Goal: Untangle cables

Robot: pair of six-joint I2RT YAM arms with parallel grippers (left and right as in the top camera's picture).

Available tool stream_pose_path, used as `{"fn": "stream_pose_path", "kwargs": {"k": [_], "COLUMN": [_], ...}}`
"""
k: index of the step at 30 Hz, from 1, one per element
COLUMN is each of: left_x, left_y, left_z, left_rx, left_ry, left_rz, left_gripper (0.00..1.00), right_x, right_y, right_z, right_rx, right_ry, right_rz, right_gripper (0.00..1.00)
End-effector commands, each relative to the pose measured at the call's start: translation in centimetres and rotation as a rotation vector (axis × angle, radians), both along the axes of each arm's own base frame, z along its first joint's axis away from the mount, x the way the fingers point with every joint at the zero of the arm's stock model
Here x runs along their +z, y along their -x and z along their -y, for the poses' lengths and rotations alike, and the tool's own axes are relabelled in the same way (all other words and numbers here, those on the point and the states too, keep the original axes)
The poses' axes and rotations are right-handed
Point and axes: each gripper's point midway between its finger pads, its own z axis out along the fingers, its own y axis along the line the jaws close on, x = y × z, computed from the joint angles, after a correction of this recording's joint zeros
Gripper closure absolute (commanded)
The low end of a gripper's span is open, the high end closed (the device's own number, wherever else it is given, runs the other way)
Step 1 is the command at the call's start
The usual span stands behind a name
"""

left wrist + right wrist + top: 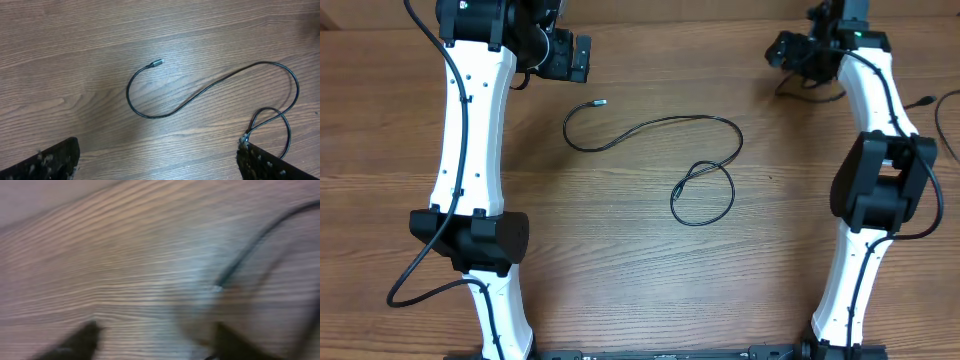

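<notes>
- The cable (660,122) lies on the wooden surface (640,290) in the middle of the overhead frame, between the two arms and touched by neither.
- Its plug tip (600,102) sits toward the upper left. From there the cord bends down and round, then runs right in a long shallow arc.
- At the right end of that arc the cord turns down and crosses itself, closing a loop (732,195) just right of centre.
- The left end effector (565,55) hangs at the upper left of the overhead frame, above and left of the plug tip and apart from it.
- In the left wrist view its fingers (55,160) show only in the two bottom corners, spread wide with bare wood between them and nothing held.
- That view shows the plug tip (158,62) at upper centre, the cable (210,87) sweeping right, and the loop (287,131) just beside the finger in the lower right corner.
- The right end effector (788,48) is at the upper right of the overhead frame, well apart from the cable.
- The right wrist view is badly blurred. Two dark fingers (80,340) stand apart at the bottom with wood between them, gripping nothing.
- A dark cord (255,240) with a pale tip crosses the right of that view; I cannot tell which cord it is.
- A second thin cord (927,101) with a small plug lies at the right edge of the overhead frame.
</notes>
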Motion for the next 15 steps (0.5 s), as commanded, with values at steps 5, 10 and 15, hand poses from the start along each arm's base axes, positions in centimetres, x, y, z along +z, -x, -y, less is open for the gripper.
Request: {"fn": "stream_pose_path", "kwargs": {"k": [5,10,15], "left_x": [1.9,1.9,2.0], "left_y": [0.6,0.5,0.3], "left_z": [0.4,0.4,0.4], "left_rx": [-0.031,-0.030,-0.030], "left_ry": [0.002,0.003,0.004], "left_rz": [0.044,0.048,0.056], "left_gripper": [0.00,0.00,0.00], "right_x": [2.4,12.6,26.8], "right_y": [-0.2,-0.5,0.7], "right_z": [2.0,9.8,17.8], "right_rx": [-0.087,-0.207,-0.351], "right_ry": [0.102,0.246,0.339], "right_rz": [0.013,0.172,0.492], "right_gripper": [0.96,0.96,0.96]}}
